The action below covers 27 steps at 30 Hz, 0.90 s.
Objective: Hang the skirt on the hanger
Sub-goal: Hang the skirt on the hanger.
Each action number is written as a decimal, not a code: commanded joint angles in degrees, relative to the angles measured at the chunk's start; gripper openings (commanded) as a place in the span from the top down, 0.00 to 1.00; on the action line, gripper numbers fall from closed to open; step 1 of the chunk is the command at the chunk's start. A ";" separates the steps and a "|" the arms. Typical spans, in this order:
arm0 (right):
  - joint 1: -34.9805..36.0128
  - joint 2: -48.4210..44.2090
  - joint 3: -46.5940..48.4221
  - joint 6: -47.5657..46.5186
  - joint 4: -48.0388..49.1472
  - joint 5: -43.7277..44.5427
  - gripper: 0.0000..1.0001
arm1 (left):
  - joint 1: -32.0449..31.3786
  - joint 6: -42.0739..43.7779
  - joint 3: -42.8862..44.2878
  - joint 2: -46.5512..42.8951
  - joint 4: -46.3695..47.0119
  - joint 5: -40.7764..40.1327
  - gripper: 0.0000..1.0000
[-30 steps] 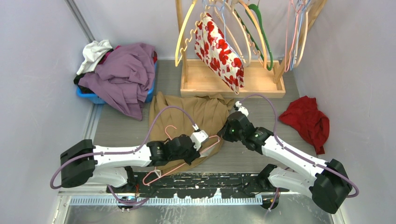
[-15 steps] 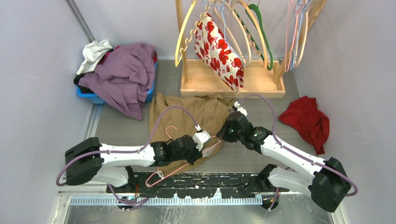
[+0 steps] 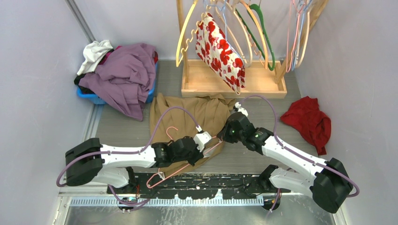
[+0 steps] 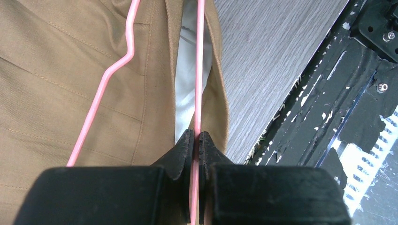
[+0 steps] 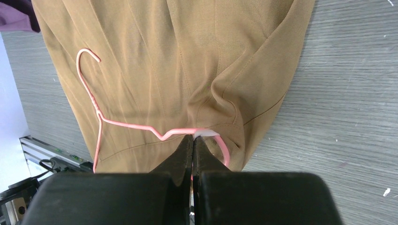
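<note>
Right, the left gripper (image 4: 196, 138) has its jaws pinched tight on the pink hanger (image 4: 199, 70), the wire running straight out from between the fingertips. That wire passes into the open waist of the skirt (image 3: 206, 112), where pale lining shows between the tan folds. The hanger's other arm, with its little notch, lies on top of the cloth to the left.

Over to the right gripper (image 5: 193, 140): its jaws are pressed together too, the tips down at the hanger's rounded shoulder, just where a bit of white lining peeks out. Whether it nips cloth or wire, I can't tell. From this wrist view the hook lies on the skirt, well away from the tips.

From above, the skirt sprawls flat in the middle of the table (image 3: 122, 129), its lower end reaching toward the near edge, and both grippers meet over its near right part. The hanger's far tail pokes past the cloth onto the black base plate at the near edge.

At the far edge stands a wooden rack (image 3: 234, 84) hung with coloured hangers and a red-and-white floral garment (image 3: 220, 51). In the far left corner a blue bin (image 3: 94, 98) overflows with purple cloth (image 3: 124, 75). A red cloth (image 3: 307, 122) lies crumpled by the right edge. Plain pale walls (image 3: 33, 70) close in on both sides.
</note>
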 commanded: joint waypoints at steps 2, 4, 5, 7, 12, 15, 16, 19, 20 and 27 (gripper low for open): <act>-0.16 -0.53 -0.07 -0.20 4.02 -1.27 0.99 | -0.25 0.88 0.94 -0.01 9.26 -0.86 1.00; -0.17 -0.56 -0.32 -0.21 4.17 -1.48 0.99 | -0.23 0.97 1.11 0.09 9.73 -0.61 1.00; -0.17 -0.54 -0.42 -0.14 4.37 -1.52 0.99 | -0.32 0.97 1.14 0.04 9.81 -0.49 1.00; -0.14 -0.44 -0.53 -0.20 4.66 -1.78 0.99 | -0.52 0.96 1.20 -0.13 10.25 -0.44 1.00; -0.09 0.29 -0.37 -0.37 5.26 -2.54 0.99 | -1.23 1.17 1.53 -0.22 11.16 -0.43 1.00; -0.17 0.37 -0.52 -0.38 5.38 -2.95 0.99 | -1.75 1.32 1.73 -0.12 11.71 -0.33 1.00; -0.16 0.23 -0.60 -0.38 5.46 -2.94 0.99 | -1.99 1.40 1.67 -0.21 12.03 -0.37 1.00; -0.17 0.18 -0.80 -0.53 5.23 -3.23 0.99 | -2.25 1.49 1.64 -0.27 12.61 -0.88 1.00; -0.17 0.17 -0.86 -0.49 5.29 -3.38 0.99 | -2.25 1.57 1.71 -0.23 12.70 -0.95 1.00; -0.07 -0.73 -1.61 0.12 5.63 -4.99 0.99 | -2.27 2.22 2.87 0.94 13.36 -1.88 1.00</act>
